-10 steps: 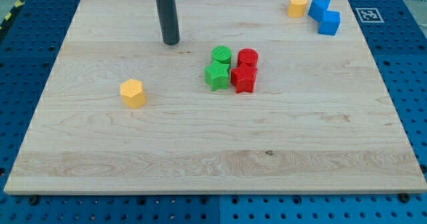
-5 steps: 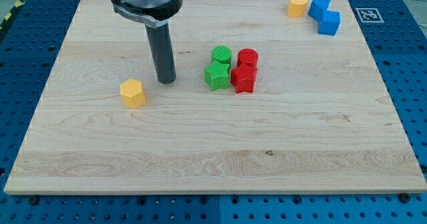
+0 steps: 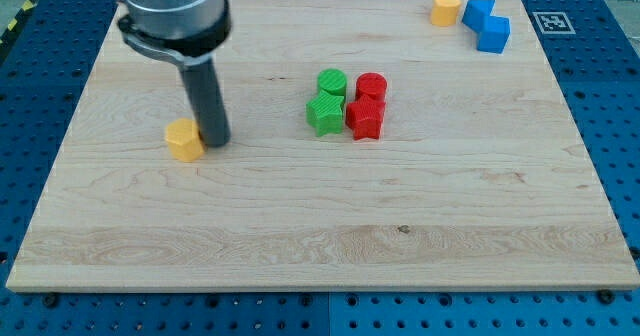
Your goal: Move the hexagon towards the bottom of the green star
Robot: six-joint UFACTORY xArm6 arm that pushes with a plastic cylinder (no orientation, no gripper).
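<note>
The yellow hexagon (image 3: 183, 139) sits on the left part of the board (image 3: 320, 246), well left of the green star (image 3: 324, 113). My tip (image 3: 215, 141) touches the hexagon's right side; it is a bare rod, holding nothing. A green cylinder (image 3: 332, 81) sits just behind the star, a red star (image 3: 365, 119) and red cylinder (image 3: 371, 86) to its right. Far right: a yellow block (image 3: 445, 8) and blue blocks (image 3: 487, 24).

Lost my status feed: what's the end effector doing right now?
No jaws to open or close: my tip holds nothing and sits against the right side of the small yellow hexagon block, left of the green star block.
</note>
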